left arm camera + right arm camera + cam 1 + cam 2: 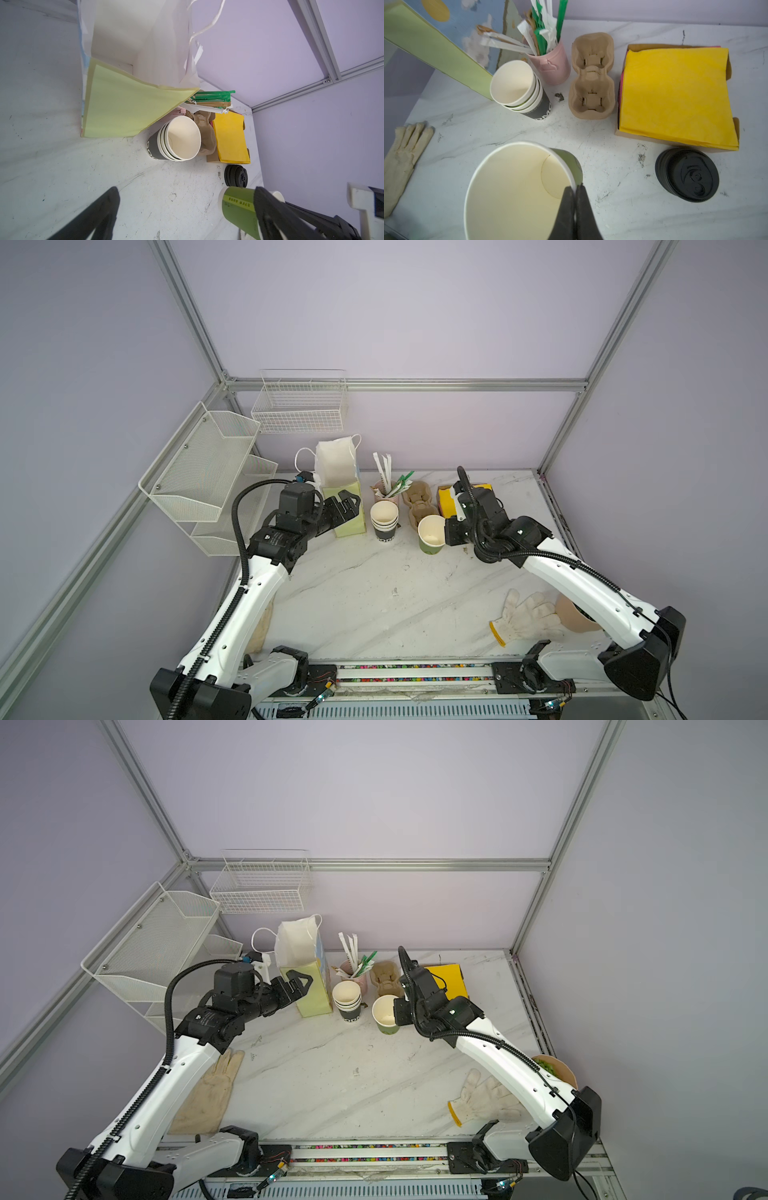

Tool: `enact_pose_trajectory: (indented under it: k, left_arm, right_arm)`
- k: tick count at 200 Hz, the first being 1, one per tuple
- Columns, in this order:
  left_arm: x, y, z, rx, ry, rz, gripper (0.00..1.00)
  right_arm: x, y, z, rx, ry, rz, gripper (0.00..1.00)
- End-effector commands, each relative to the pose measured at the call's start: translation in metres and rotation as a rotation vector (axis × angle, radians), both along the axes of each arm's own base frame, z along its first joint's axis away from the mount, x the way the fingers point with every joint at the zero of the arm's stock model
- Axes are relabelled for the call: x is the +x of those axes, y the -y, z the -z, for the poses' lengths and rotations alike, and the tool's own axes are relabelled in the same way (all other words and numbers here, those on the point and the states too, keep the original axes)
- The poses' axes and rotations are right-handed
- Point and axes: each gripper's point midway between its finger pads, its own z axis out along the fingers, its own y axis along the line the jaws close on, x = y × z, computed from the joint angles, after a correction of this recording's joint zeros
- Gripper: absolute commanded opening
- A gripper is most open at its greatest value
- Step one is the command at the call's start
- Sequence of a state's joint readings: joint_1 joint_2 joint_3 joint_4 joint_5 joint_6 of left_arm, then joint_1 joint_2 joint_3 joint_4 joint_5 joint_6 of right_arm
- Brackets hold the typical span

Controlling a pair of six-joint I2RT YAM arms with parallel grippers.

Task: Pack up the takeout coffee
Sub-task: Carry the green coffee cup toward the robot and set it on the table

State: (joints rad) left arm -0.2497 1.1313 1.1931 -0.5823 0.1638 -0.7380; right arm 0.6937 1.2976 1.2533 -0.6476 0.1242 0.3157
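My right gripper (574,193), pinched shut on the rim of the green takeout coffee (512,187) near the pulp carrier (591,76), should carry it level toward a socket, I judge; my left gripper (352,504) gapes beside the bag (336,464).

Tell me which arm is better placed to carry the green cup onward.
Right. The right gripper is shut on the rim of the green cup, while the left gripper stands open by the paper bag, apart from the cup.

A lab robot cell: aluminium frame (407,384), plain lilac panels (395,315), marbled tabletop (374,593).
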Motion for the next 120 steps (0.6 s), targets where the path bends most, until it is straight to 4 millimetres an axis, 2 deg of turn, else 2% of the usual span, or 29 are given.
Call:
enact_pose_trajectory:
  k: [1, 23, 69, 120]
  left_arm:
    - [-0.005, -0.001, -0.033, 0.011, 0.13, 0.017, 1.0]
    - [-0.006, -0.014, -0.023, 0.051, 0.123, -0.042, 1.0]
    - [-0.004, -0.011, -0.013, 0.063, 0.125, -0.023, 1.0]
    - [-0.003, -0.015, -0.002, 0.097, 0.112, -0.028, 1.0]
  right_arm:
    - [-0.002, 0.011, 0.005, 0.05, 0.033, 0.066, 0.0]
    - [-0.006, 0.014, 0.019, 0.102, 0.042, 0.084, 0.0]
    - [-0.002, 0.016, 0.073, 0.064, -0.041, 0.13, 0.0]
    - [0.005, 0.026, 0.101, 0.035, -0.106, 0.166, 0.0]
